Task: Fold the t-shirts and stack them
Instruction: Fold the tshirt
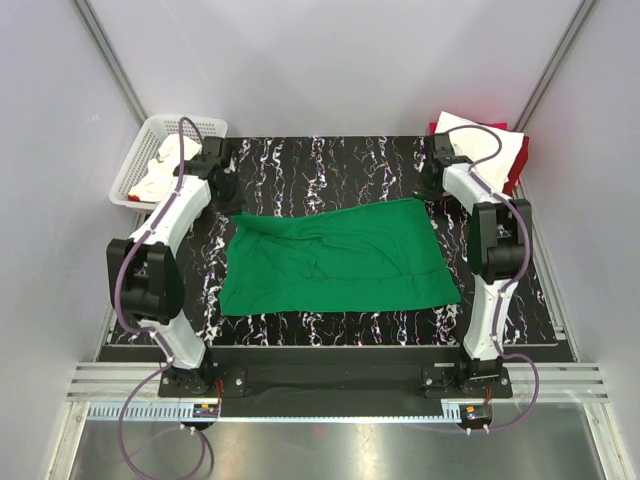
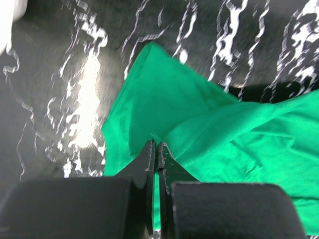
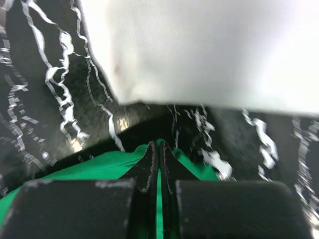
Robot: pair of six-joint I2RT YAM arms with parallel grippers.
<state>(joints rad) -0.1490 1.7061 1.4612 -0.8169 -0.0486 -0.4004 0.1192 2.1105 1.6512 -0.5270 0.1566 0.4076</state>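
Observation:
A bright green t-shirt [image 1: 335, 262] lies spread and wrinkled in the middle of the black marbled table. My left gripper [image 1: 230, 200] is at its far left corner and shut on the green fabric [image 2: 199, 124], with the jaws pinched together on a hem [image 2: 156, 145]. My right gripper [image 1: 438, 202] is at the far right corner, also shut on the green shirt [image 3: 99, 167], with a thin strip of fabric between the jaws [image 3: 158, 145]. A folded white t-shirt [image 1: 488, 148] lies on a red one [image 1: 520, 168] at the back right. The white shirt fills the top of the right wrist view [image 3: 209, 50].
A white mesh basket [image 1: 140, 150] holding white cloth [image 1: 165, 165] stands at the back left, just behind my left wrist. Grey walls enclose the table on three sides. The table's front edge [image 1: 330, 345] runs just below the green shirt.

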